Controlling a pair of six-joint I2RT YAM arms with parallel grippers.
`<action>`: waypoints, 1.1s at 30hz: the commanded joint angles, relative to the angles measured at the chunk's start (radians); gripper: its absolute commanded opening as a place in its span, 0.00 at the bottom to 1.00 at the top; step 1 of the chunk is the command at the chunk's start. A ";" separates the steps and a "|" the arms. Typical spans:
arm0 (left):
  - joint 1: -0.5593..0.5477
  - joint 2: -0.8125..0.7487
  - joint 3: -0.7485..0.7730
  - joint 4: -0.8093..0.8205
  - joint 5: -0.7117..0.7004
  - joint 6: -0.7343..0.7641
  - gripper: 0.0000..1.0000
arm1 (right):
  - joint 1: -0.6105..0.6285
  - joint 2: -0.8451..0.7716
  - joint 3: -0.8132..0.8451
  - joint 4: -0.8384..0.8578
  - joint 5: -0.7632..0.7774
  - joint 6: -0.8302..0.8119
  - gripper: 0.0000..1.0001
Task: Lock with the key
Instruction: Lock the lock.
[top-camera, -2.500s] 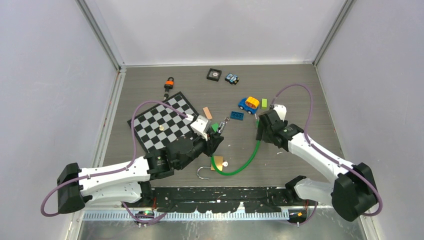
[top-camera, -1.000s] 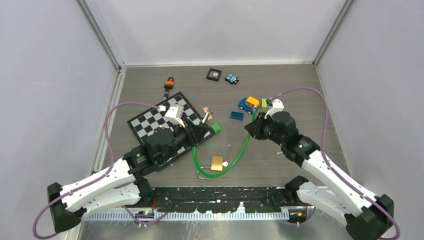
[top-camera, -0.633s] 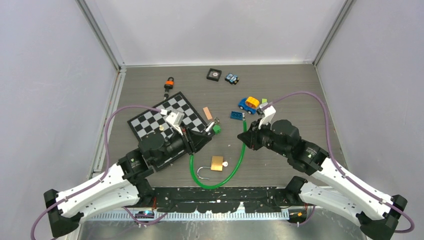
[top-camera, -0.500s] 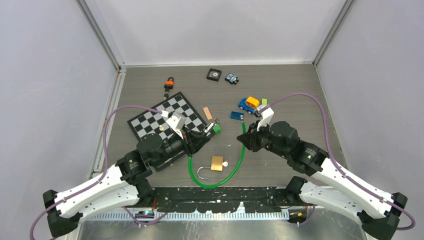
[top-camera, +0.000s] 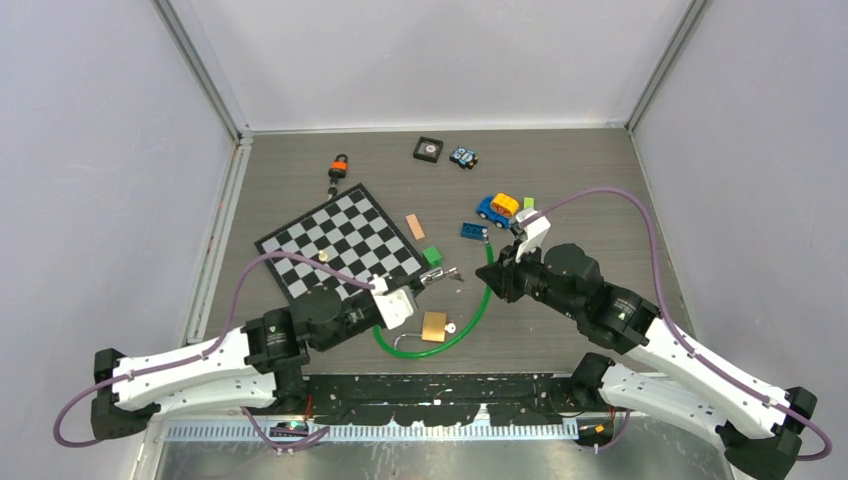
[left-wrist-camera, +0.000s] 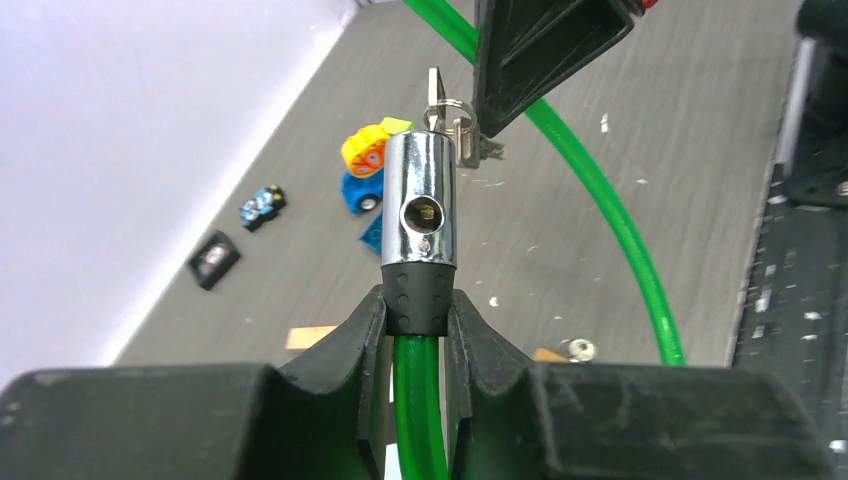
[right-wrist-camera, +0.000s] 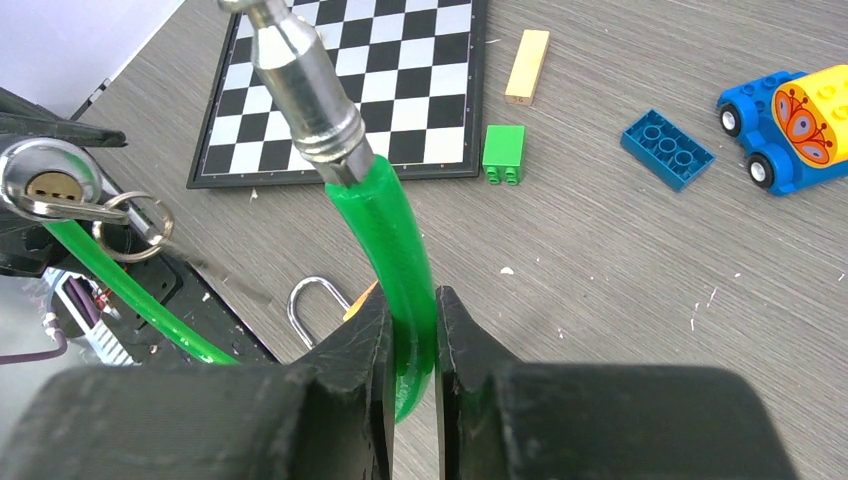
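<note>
My left claw (left-wrist-camera: 420, 300) is closed tight on the black collar where the green cable (right-wrist-camera: 385, 225) enters the chrome lock barrel (left-wrist-camera: 420, 210). The barrel stands up from my fingers, its round side socket facing the wrist camera. A key (left-wrist-camera: 435, 88) on a small ring hangs at the barrel's far end; I cannot tell whether it is seated in the keyway. My right claw (right-wrist-camera: 412, 300) is closed on the cable just below its metal pin (right-wrist-camera: 300, 85). The pin is free, tilted up and away, near the barrel but apart from it. The cable loops low over the table (top-camera: 580, 180) between my arms. A brass padlock (top-camera: 434, 326) lies inside the loop, its shackle open. A chessboard (top-camera: 340, 240) lies behind it.
</note>
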 joint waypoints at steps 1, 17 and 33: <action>-0.046 0.021 0.035 0.077 -0.160 0.233 0.00 | 0.012 -0.019 0.028 0.084 -0.017 -0.001 0.01; -0.061 -0.033 -0.036 0.120 -0.191 -0.001 0.00 | 0.010 0.090 0.115 -0.214 0.509 0.254 0.48; -0.063 0.030 -0.036 0.122 -0.081 0.055 0.00 | 0.010 0.155 0.520 -0.527 0.076 0.568 0.62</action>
